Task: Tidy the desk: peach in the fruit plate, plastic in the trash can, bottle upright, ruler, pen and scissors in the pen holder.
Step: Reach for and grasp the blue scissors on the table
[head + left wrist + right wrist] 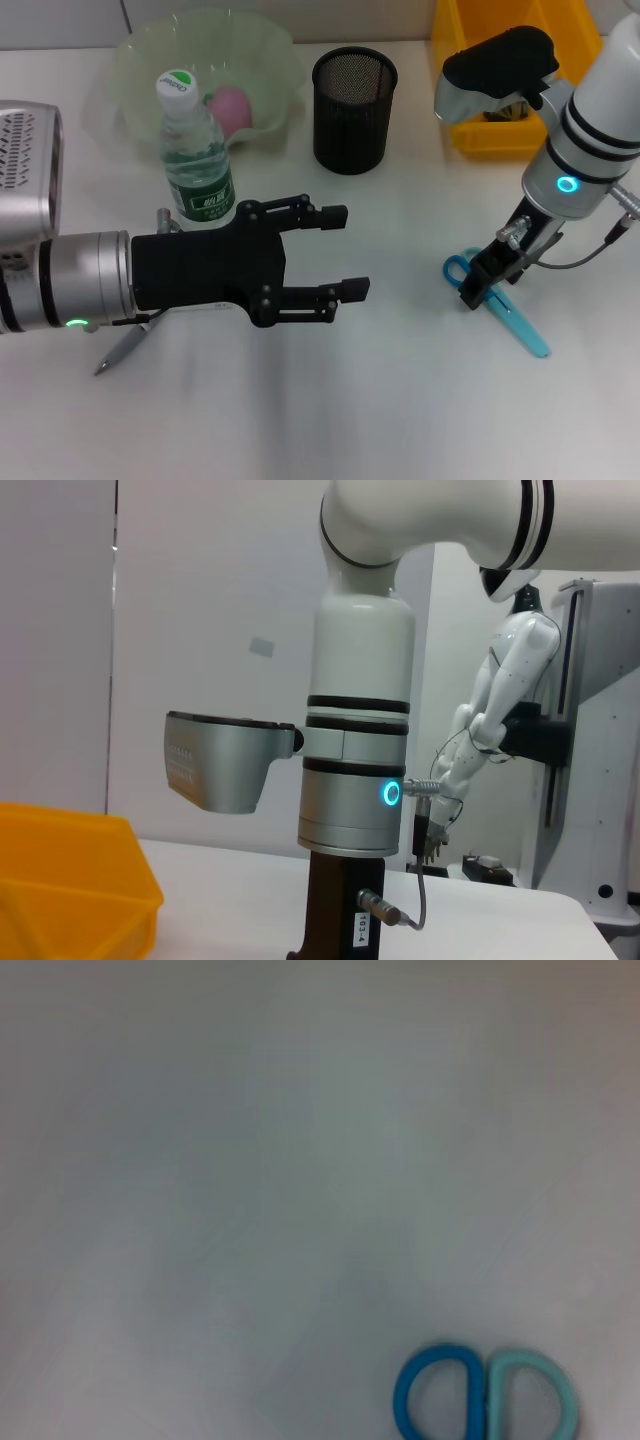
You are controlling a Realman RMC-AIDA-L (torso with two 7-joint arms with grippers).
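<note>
A pink peach (232,105) lies in the pale green fruit plate (135,60) at the back left. In front of the plate a clear bottle (195,155) with a green label stands upright. The black mesh pen holder (354,97) is at the back centre. My left gripper (345,252) hovers open and empty over the table's middle. A grey pen (122,350) lies partly under that arm. Blue scissors (512,315) lie at the right, handles (485,1400) showing in the right wrist view. My right gripper (485,275) is down at their handle end. Ruler, plastic and trash can are out of view.
A yellow bin (500,135) stands at the back right behind my right arm, and the left wrist view shows its corner (70,880) beside the right arm (355,780). White table surface (400,400) stretches between both grippers and the front edge.
</note>
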